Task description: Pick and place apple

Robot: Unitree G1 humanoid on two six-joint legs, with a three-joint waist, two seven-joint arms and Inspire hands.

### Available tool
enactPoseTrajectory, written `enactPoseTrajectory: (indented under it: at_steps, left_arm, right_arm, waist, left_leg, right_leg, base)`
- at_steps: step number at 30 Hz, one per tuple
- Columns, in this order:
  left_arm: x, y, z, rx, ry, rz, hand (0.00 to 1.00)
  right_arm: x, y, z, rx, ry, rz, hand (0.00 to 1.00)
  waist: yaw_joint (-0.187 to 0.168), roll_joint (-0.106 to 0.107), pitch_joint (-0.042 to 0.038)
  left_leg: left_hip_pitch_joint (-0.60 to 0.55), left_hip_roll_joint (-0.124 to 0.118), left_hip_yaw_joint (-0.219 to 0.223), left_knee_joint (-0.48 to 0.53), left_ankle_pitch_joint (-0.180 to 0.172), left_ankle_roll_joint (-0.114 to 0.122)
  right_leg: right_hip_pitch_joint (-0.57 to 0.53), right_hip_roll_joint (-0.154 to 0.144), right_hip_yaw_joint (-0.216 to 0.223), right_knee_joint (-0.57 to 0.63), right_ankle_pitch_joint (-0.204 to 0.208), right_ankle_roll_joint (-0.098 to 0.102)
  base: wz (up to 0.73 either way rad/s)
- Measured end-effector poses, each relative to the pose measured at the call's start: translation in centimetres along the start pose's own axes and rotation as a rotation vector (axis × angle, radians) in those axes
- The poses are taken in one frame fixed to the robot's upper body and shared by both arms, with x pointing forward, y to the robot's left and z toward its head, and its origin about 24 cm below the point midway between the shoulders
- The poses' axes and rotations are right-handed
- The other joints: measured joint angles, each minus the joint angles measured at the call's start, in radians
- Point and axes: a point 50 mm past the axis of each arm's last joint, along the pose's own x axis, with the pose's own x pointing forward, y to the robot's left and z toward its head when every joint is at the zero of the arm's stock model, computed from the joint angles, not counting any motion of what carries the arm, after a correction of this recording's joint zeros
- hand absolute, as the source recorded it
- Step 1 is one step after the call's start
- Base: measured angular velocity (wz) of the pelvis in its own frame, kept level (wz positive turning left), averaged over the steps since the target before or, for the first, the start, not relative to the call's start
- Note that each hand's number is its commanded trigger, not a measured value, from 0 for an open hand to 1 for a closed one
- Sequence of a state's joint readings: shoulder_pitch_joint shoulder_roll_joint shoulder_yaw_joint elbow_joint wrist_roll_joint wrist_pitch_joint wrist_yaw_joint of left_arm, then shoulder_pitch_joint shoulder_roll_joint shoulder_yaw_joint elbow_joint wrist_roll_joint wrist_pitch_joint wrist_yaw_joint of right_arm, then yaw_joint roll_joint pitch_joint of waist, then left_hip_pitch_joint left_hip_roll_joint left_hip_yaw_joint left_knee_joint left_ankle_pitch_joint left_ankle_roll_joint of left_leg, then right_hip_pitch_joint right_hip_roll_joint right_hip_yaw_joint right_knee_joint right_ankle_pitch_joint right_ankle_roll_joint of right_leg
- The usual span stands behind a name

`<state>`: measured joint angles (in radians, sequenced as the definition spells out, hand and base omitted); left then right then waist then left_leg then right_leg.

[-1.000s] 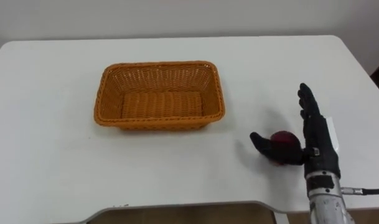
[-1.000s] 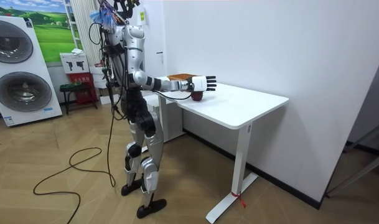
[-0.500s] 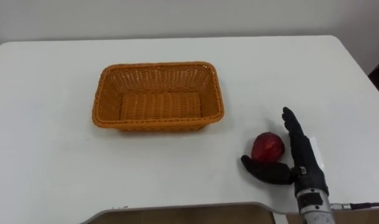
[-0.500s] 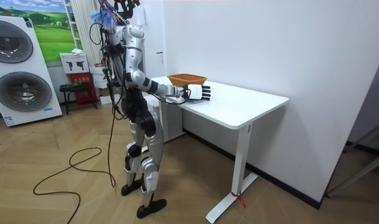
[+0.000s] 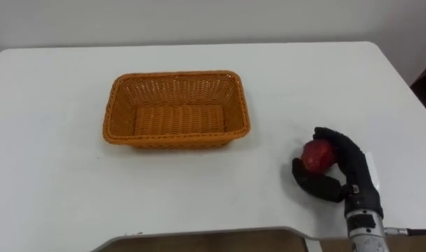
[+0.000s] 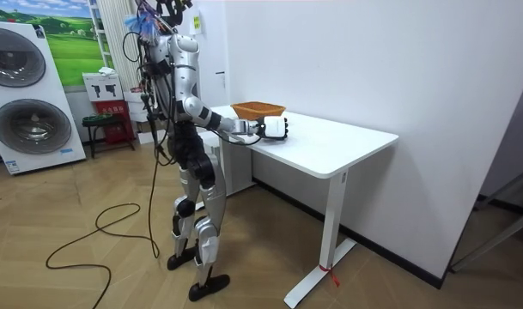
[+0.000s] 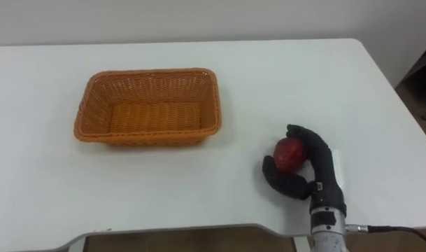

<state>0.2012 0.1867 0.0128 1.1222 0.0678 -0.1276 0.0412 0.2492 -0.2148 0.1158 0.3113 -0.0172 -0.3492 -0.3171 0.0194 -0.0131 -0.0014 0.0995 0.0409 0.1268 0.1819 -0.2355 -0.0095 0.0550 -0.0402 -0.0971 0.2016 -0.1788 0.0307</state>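
Your right robot hand (image 5: 351,173) is closing round the apple (image 5: 317,155): fingers (image 5: 338,140) curl over its top and far side, and the thumb (image 5: 314,185) hooks round its near side, so the red fruit sits between them, not yet pinched. The apple is near the front right corner of the surface (image 5: 52,175), a little in from the front edge and further in from the right edge. You cannot tell whether it rests on the surface or is just off it. Your forearm comes in over the front edge at the right, wrist close to that edge. The basket (image 5: 176,74), an orange wicker rectangle, stands open side up around the middle of the surface, slightly toward the left edge, with its long sides parallel to the front edge. It is well apart from the apple and the robot hand, which lie off its front right corner. In the room view you stand upright at the end of the surface on the room view's left, facing it, right arm stretched forward over the top with the robot hand near the basket. Two washing machines (image 6: 29,94) stand against the wall at the room view's left, behind you.
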Motion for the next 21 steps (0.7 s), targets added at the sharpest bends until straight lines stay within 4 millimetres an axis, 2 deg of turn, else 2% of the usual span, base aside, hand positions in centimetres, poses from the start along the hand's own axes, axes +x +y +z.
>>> enactPoseTrajectory:
  at_steps: [21]
  left_arm:
    - [0.0, -0.04, 0.19, -0.06, -0.021, -0.008, 0.0]
  right_arm:
    - [0.58, 0.47, 0.67, -0.018, -0.024, -0.014, 1.0]
  waist:
    - [-0.011, -0.007, 0.002]
  left_leg:
    - [0.0, 0.0, 0.002, -0.004, 0.0, 0.0]
  right_leg:
    - [-0.002, 0.001, 0.003, 0.0, 0.0, 0.0]
  base:
    - [0.0]
